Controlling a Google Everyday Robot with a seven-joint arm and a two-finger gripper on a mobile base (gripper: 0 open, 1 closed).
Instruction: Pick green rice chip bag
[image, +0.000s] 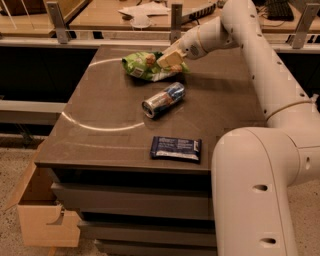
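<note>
The green rice chip bag (141, 65) lies crinkled at the back middle of the dark table (100, 110). My gripper (169, 59) is at the bag's right end, its tan fingers closed on the bag's edge. That end of the bag looks slightly raised off the table. A silver-blue can (163, 99) lies on its side in front of the bag. A dark blue rectangular wrapper (176, 148) lies flat near the table's front edge.
My white arm (270, 75) reaches in from the right, and its base (255, 195) stands at the table's front right corner. A railing (60, 22) runs behind the table. A cardboard box (40, 210) sits on the floor at the lower left.
</note>
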